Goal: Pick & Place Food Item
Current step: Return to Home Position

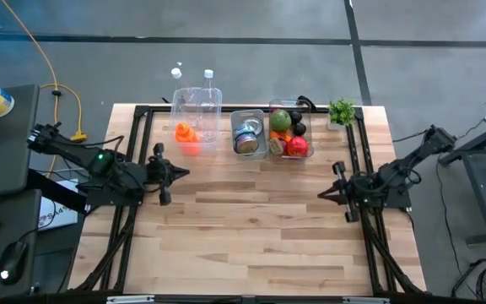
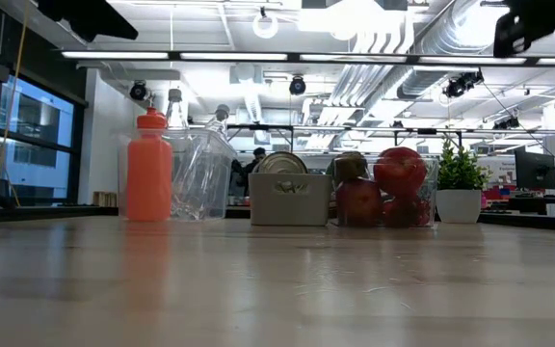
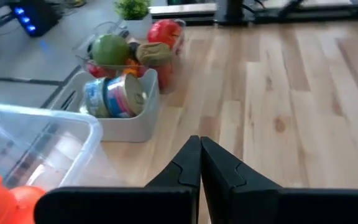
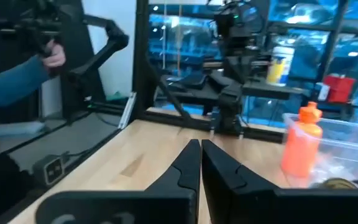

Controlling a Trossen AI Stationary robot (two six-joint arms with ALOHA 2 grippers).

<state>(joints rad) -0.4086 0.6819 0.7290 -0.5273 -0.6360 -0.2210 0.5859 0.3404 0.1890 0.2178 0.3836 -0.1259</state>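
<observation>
- The left arm (image 1: 112, 173) is hanging over the left side of the surface (image 1: 251, 236), its jaws clenched on nothing, tips pressing together and pointing toward the middle.
- The right arm (image 1: 386, 181) is sitting opposite over the right side, its jaws likewise clenched and empty.
- Both sets of jaws are well apart from the bins at the back edge, so the homing step is looking close to finished.
- Doing it well is meaning a slow, level retreat: keeping the jaws high, keeping each arm on its own side, and sweeping over neither the bottle (image 1: 186, 135) nor the plant (image 1: 342, 111).
- The food is lying binned: the can (image 3: 122, 96) in the grey bin (image 3: 129, 127), and the fruit in the clear bin (image 1: 291, 105) just beside it, toward the right arm's side.
- The can is leaning on its edge, its flat lid facing the front of the surface and a little upward; its short axis is running roughly front to back.
- The kiwi (image 3: 153, 55) is resting on top of the pile between a green fruit (image 3: 110, 50) and a red fruit (image 3: 166, 32); its long axis is seeming to run across the bin, though that is hard to tell.
</observation>
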